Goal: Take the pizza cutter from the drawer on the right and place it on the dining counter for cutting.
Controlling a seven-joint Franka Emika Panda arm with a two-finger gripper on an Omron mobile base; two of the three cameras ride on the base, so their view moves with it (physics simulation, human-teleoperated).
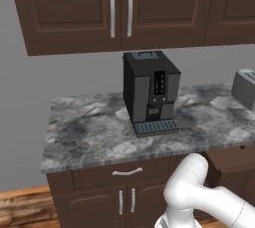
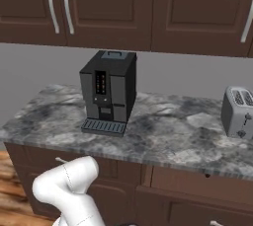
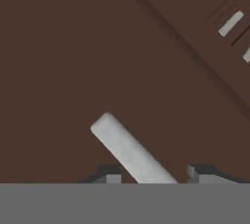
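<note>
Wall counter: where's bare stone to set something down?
The wall counter has an open patch from its left end to the coffee machine. A second bare stretch runs between the coffee machine and the toaster. It is tightest around the machine's drip tray, near the front edge, and at the toaster.

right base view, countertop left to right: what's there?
Black boxy coffee machine with its ribbed drip tray, then bare grey marbled stone countertop, then silver two-slot toaster at the right edge.
</note>
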